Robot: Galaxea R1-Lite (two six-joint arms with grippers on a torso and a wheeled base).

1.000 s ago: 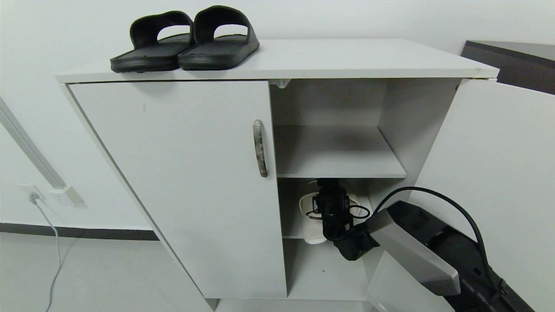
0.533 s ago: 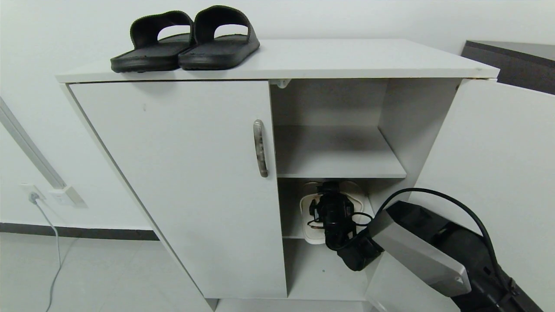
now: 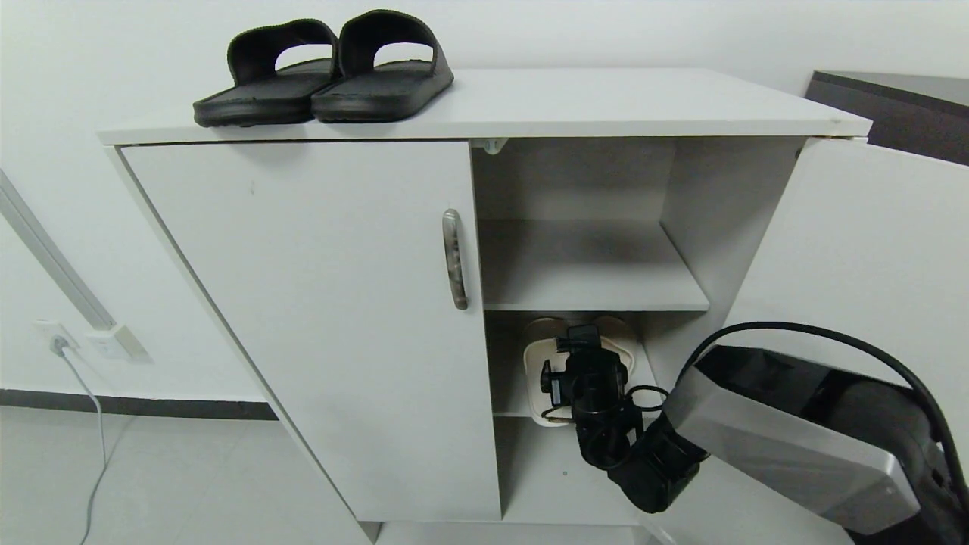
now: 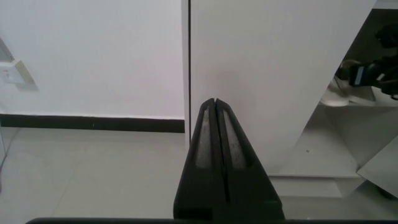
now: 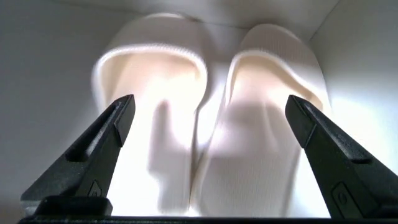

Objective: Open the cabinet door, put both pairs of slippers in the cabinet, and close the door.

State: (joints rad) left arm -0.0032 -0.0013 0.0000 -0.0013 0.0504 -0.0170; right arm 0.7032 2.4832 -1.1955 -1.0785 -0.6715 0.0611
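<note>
- Cabinet [image 3: 484, 106] first: it has two doors, and the left door [image 3: 318, 325] is closed with its handle [image 3: 453, 259] untouched. You only have the right half to work in, so any wide swing risks hitting the centre edge.
- The right door [image 3: 855, 288] stands swung open, and your right forearm sits just beside it. Watch that elbow. If you pull back crooked, I'd expect you to shove the door or bang it on its hinge.
- The black slippers [image 3: 325, 72] sit side by side on the cabinet top, over at the left end, not yet put away. It's a long reach up and across. If you pinch only one strap, the other slipper may be left behind or knocked to the floor.
- The upper shelf [image 3: 590, 265] looks like the free spot for them.
- The white slippers [image 3: 541, 378] are already in, side by side on the middle shelf [image 3: 511, 405] of the right half, with the heels close to its front lip. They're light, so one nudge could slide them out, and then the door would close on a heel.
- The right end effector [image 5: 209, 102] is inside that compartment with its jaws spread wide and nothing held. The white pair lies just beyond them. A finger catching a strap would drag a slipper out with you.
- The left end effector [image 4: 215, 109] is pressed fully shut and empty, hanging low in front of the closed door. Open it well before you reach for the black pair.
- The cable [image 3: 802, 329] loops off the right arm, and it could snag on a shelf edge.
</note>
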